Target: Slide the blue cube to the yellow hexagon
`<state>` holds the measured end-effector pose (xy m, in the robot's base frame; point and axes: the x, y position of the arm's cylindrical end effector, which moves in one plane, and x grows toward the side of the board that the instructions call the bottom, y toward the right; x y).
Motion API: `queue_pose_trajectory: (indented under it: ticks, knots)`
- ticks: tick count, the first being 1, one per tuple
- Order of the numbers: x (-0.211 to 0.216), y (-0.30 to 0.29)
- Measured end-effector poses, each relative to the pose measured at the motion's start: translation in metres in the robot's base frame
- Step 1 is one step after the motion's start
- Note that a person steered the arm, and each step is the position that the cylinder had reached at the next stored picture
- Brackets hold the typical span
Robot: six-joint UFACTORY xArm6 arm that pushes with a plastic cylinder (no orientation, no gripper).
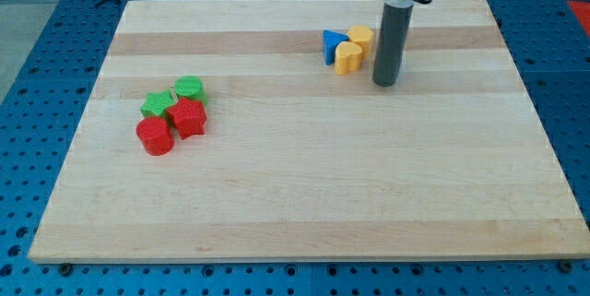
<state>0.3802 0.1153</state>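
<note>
I see a blue block (332,44), wedge-like rather than clearly cubic, near the board's top edge, touching two yellow blocks: the heart-like one (348,57) and a hexagon-like one (361,38) behind

tip (385,83) right of block cluster (348,47)
</note>
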Motion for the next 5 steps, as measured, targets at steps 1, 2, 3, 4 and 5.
queue_pose_trajectory:
  ticks: [1,2,3,4,5]
  knots:
    - [0.000,0.026]
    - [0.000,0.046]
    - [-0.012,0.046]
    - [-0.022,0.027]
    - [-0.025,-0.002]
